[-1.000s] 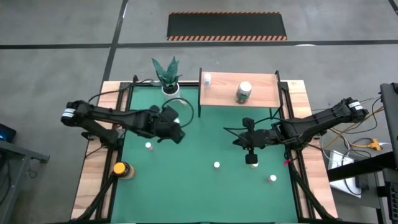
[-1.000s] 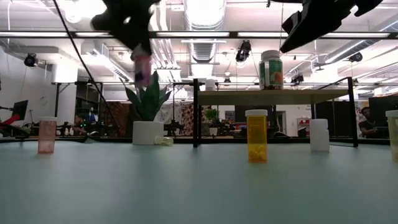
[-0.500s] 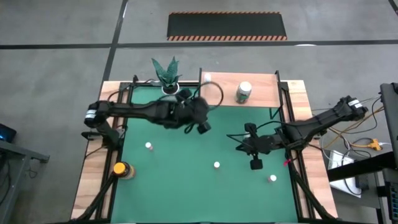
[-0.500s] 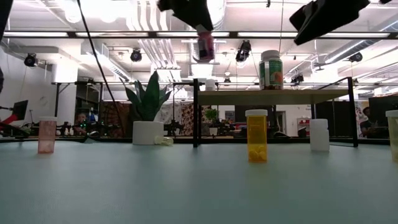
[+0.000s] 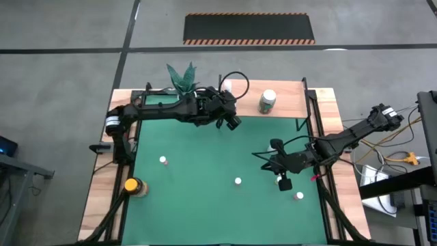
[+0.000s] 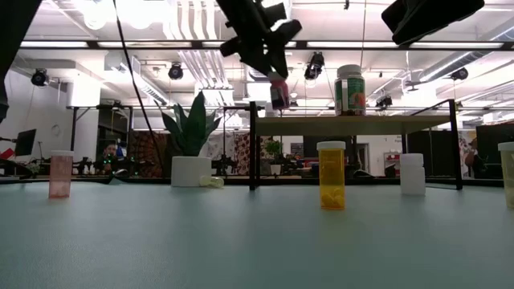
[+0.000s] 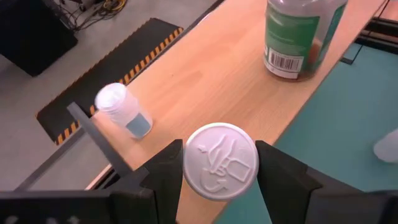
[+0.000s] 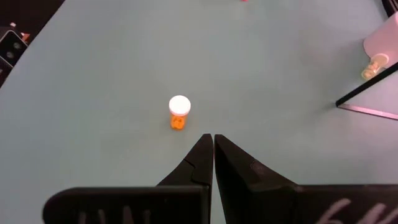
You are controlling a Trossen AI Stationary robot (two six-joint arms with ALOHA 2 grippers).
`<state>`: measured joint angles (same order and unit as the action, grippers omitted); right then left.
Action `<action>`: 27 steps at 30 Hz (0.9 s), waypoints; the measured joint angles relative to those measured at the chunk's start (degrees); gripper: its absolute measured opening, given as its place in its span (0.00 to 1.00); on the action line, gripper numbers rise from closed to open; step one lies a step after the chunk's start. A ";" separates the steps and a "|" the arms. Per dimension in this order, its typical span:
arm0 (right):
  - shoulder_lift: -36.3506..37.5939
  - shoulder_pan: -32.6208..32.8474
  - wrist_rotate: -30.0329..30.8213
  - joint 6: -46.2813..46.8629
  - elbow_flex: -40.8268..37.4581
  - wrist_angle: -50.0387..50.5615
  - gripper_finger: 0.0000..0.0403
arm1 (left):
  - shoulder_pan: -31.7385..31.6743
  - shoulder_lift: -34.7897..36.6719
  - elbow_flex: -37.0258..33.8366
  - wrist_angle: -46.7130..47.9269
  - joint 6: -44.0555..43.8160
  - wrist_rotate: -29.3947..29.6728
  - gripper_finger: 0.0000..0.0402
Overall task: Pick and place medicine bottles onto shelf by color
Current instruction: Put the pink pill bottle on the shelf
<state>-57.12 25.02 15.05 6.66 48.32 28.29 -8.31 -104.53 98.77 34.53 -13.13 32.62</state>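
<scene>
Left wrist view: a white-capped bottle (image 7: 220,160) sits clamped between the left claw's (image 7: 219,171) two dark fingers, cap up, over the near edge of the shelf (image 7: 205,93). The low view shows its body is pink, hanging in the air level with the shelf top, clear of the board. On the shelf stand a small clear bottle (image 7: 121,110) with a white cap near one end and a larger green-labelled bottle (image 7: 301,36) farther along, well apart from each other.

In the high view the left arm reaches across the green counter (image 5: 198,171) to the shelf's left front corner. The right claw (image 5: 281,179) hangs high over the counter's right side with its fingers pressed together, empty; beyond its tips, the right wrist view shows an orange bottle (image 8: 179,112) standing alone on the mat.

More bottles stand on the counter: a pink one (image 6: 60,173) at the left, a white one (image 6: 412,173) towards the right, and an amber one with a yellow cap (image 5: 132,185) at the front left edge. A potted plant (image 5: 184,80) stands beside the shelf's left end.
</scene>
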 joint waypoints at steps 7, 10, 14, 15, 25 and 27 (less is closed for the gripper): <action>0.00 0.00 0.00 0.00 0.00 -0.04 0.02 | -0.82 -0.92 -0.16 -1.24 4.15 -0.01 0.40; 0.00 0.00 0.00 0.02 0.00 -0.02 0.02 | -1.45 -0.92 -0.34 -2.07 5.49 -0.56 0.40; 0.02 0.00 0.00 0.42 0.00 -0.04 0.02 | -2.98 -0.87 -0.53 -2.66 3.34 -2.14 0.40; 0.00 0.00 0.00 0.53 0.00 -0.04 0.02 | -3.40 -0.85 -0.80 -2.66 2.23 -2.14 0.40; 0.00 0.00 0.02 0.83 0.00 -0.04 0.02 | -4.10 -0.73 -1.38 -2.93 1.86 -2.56 0.51; 0.00 0.00 0.02 0.85 0.00 -0.04 0.02 | -4.12 -0.70 -1.46 -2.83 1.93 -2.54 0.57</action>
<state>-57.12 25.02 15.07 7.51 48.31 28.25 -12.44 -105.23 97.31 31.69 -11.19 30.09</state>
